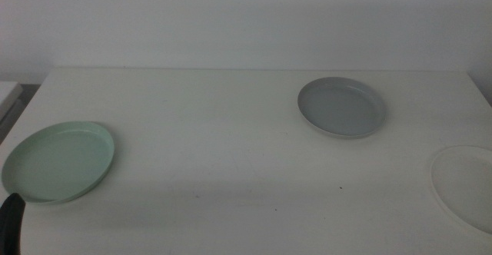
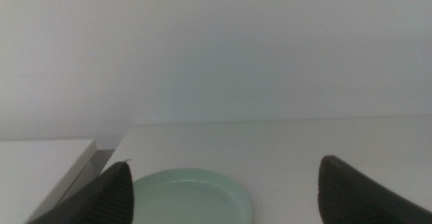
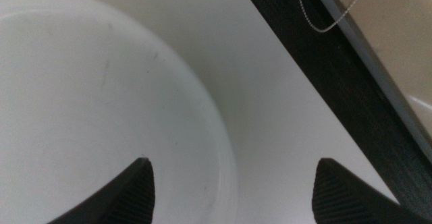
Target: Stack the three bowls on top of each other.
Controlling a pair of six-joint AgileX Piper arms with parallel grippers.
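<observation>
While the right arm sits low and the left is raised at the near side of the bench (image 1: 231, 163), neither pair of jaws holds anything. The left gripper (image 2: 226, 190) has its jaws spread wide; between them, the wrist view shows the far part of the mint green bowl (image 2: 192, 196), well below and beyond the jaw tips and lying flat. In the middle view only a dark bit of this gripper (image 1: 11, 223) shows at the bottom left corner, just beside the near rim of the green bowl (image 1: 60, 161).

The right gripper (image 3: 233, 187) also has its jaws wide apart. It hangs above the white bowl (image 3: 88, 109), with one jaw over the inside of the bowl and the other over bare bench past the rim. Whether a jaw touches the bowl cannot be told. A dark strip (image 3: 331, 69) runs along the bench edge beyond.

In the middle view the white bowl (image 1: 465, 186) lies at the right edge, partly cut off. The grey bowl (image 1: 342, 107) lies farther back, right of centre, well apart from both others. All three lie separate and upright on the bench.
</observation>
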